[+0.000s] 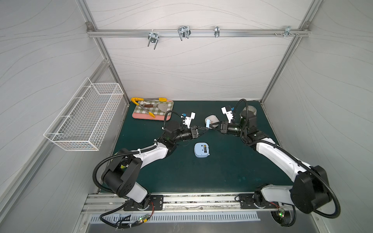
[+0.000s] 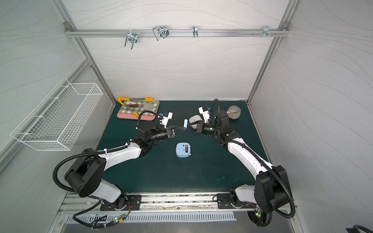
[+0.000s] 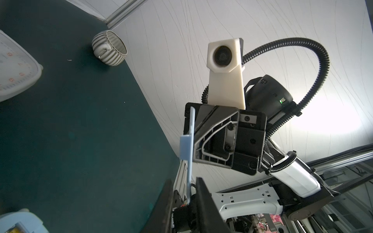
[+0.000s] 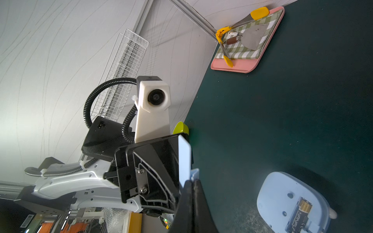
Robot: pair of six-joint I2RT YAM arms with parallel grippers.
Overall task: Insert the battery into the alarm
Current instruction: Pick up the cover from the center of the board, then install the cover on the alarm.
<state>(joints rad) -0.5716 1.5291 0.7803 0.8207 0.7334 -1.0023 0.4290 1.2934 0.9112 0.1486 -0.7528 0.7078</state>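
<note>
In both top views the two arms meet just below the centre of the frame, over the green mat. Between them is a thin light-blue battery cover, raised off the mat.

The right gripper is clamped tight on one end of the battery cover, its black fingers pressed together around it. The left gripper stands narrowly parted. The cover's other end sits edge-on in the gap, and neither finger visibly presses on it.

The alarm lies face down on the mat, below the grippers in the frame and well apart from them. Its compartment is uncovered, and the battery already sits inside it.

A white clock rests on the mat just behind the right gripper. A striped cup stands at the upper right of the mat, and a pink tray lies at its upper left.
</note>
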